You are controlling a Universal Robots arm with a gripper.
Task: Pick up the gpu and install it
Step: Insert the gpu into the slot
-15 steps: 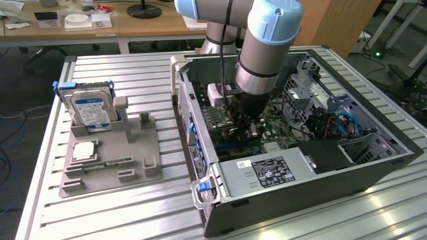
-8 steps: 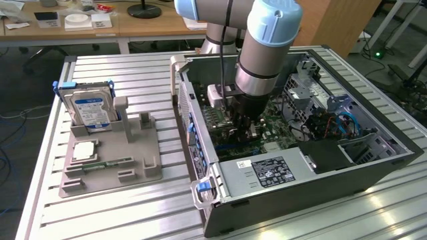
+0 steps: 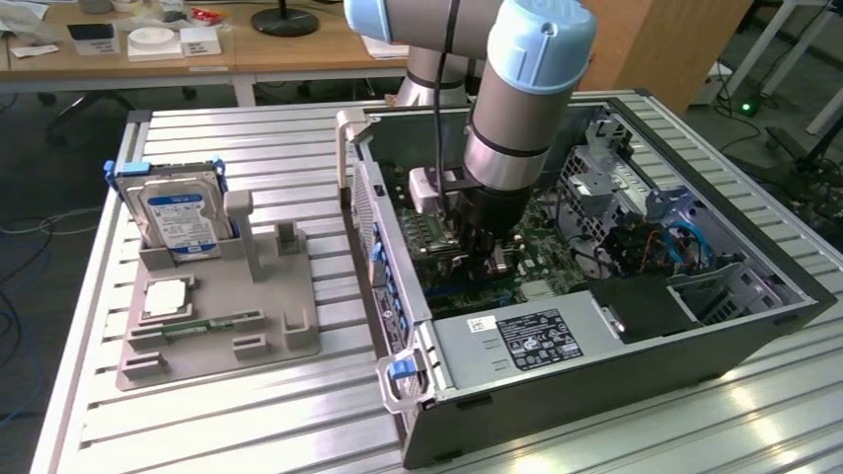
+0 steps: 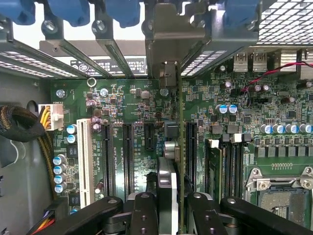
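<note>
The arm reaches down into the open computer case (image 3: 737, 326) lying on the slatted metal table (image 3: 264, 415), and the gripper (image 3: 481, 259) sits low over the green motherboard (image 3: 527, 267). In the wrist view the gripper (image 4: 168, 208) is pressed together on the gpu (image 4: 179, 147), which is seen edge-on as a thin green line running from between the black fingers (image 4: 144, 210) up to its silver bracket (image 4: 168, 73) at the case's rear slot openings. The card stands upright over the motherboard (image 4: 122, 98), in line with a black expansion slot (image 4: 191, 152); whether its edge is seated in that slot cannot be told.

Around the card, 3 more black slots (image 4: 128, 152) and 1 white slot (image 4: 84, 156) lie on one side, and memory slots (image 4: 230, 161) and the CPU socket (image 4: 279, 196) on the other. Blue retaining clips (image 4: 122, 10) line the rear bracket bays, a sleeved black cable bundle (image 4: 19, 122) with yellow wires hangs at the case wall, and a red wire (image 4: 274, 71) crosses near the rear ports.

In the exterior view, the power supply (image 3: 527, 336) lies just beside the gripper, and blue cables (image 3: 692, 247) sit deeper in the case. At the exterior view's left, well apart from the case, a grey holder tray (image 3: 224, 346) carries an upright hard drive (image 3: 178, 222), a CPU chip (image 3: 169, 296) and a narrow green memory stick (image 3: 217, 323).
</note>
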